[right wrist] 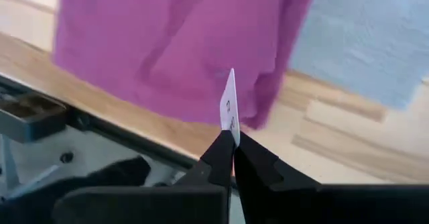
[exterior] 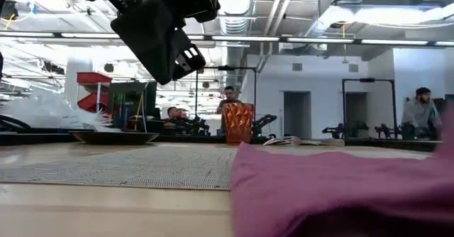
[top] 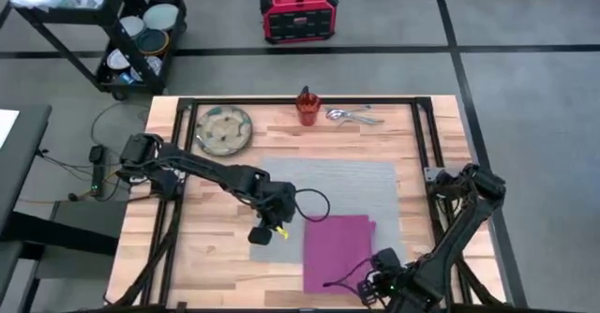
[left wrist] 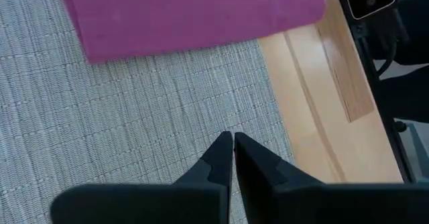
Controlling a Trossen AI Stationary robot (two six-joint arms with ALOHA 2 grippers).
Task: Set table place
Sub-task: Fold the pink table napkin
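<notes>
The right gripper, jaws clenched on a small white tag, sat at the tabletop's near edge beside the napkin. The left gripper, jaws clenched and empty, hovered over the mat. Mat and napkin were placed; plate, cup and cutlery remained at the far edge.
</notes>
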